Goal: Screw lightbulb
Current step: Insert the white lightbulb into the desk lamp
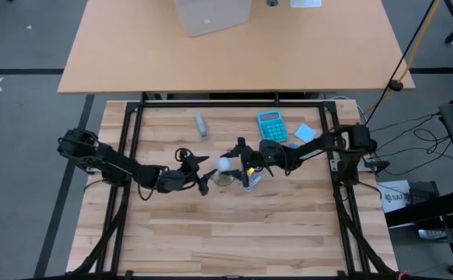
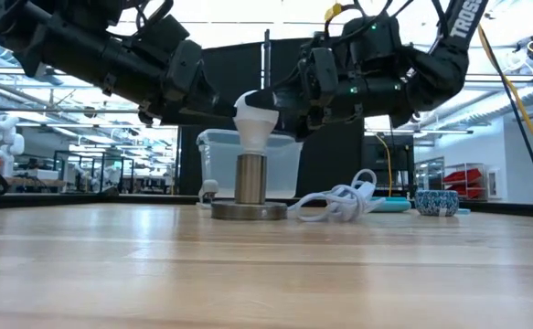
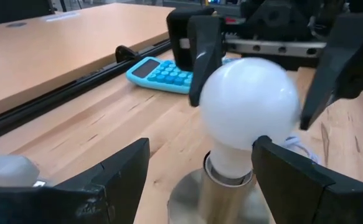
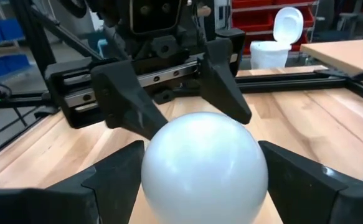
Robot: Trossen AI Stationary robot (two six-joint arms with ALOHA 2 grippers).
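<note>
One lightbulb (image 4: 204,167) stands socketed between two spread pincers, left (image 3: 197,180) and right (image 4: 200,180).

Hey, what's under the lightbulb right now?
The lightbulb stands upright in a metal socket on a round base. Its screw end is hidden inside the socket.

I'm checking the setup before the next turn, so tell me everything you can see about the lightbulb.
The lightbulb is white and frosted, with a round smooth head narrowing to a neck. It stands upright, neck down, in a metal cylinder socket on a round disc base at mid-table. Its screw end is hidden inside. The right gripper straddles the head with fingers spread; the left gripper brackets the neck, also open. Contact with either cannot be confirmed.
</note>
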